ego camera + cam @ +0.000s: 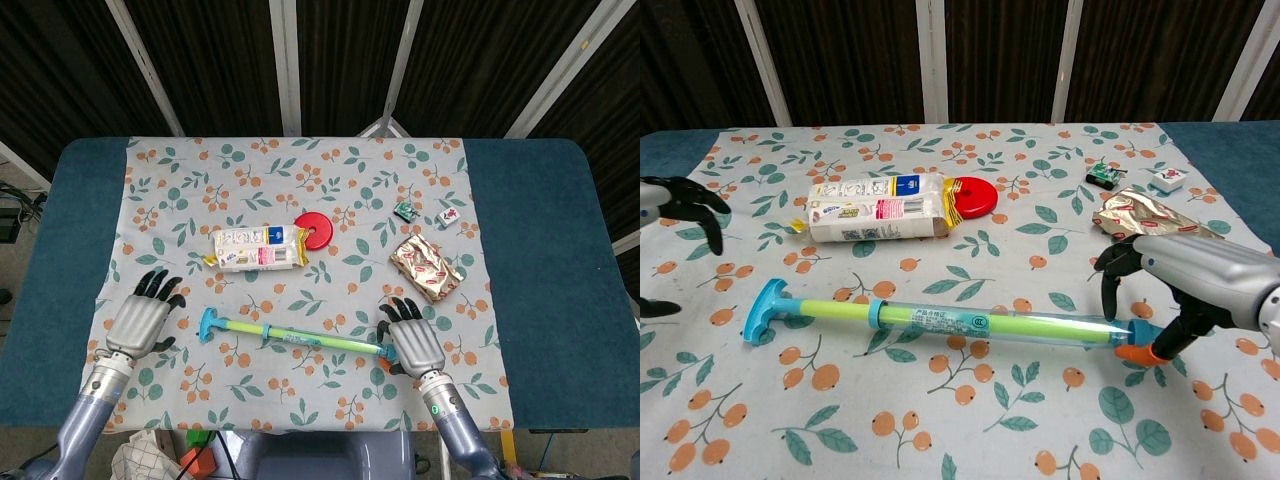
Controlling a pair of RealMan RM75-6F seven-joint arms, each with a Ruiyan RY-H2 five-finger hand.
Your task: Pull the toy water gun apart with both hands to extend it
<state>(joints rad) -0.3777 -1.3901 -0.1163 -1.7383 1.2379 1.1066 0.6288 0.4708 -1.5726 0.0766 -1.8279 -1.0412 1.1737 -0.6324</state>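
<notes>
the left hand (143,318) hovers at about eight o'clock on the cloth, fingers spread and slightly curled, holding nothing, a little apart from the water gun (290,336). the gun lies flat on the near part of the flowered tablecloth (300,170), its long axis running almost nine to three o'clock with a slight slant toward the robot at the right end. its blue t-shaped handle (765,308) points to nine o'clock; a thin yellow-green rod leads into a clear round barrel, which ends in a blue tip (1137,351) at three o'clock. the right hand (413,338) sits over that tip, dark fingertips arched down on either side of it; whether they actually grip it cannot be told. bare cloth lies on both sides of the gun, and the near cloth edge is close behind the hands. at twelve o'clock from the gun lie a soft white snack packet (256,248) and a flat red disc (314,230). toward two o'clock sit a crinkled foil pouch (426,268) and two small tiles (427,214).
</notes>
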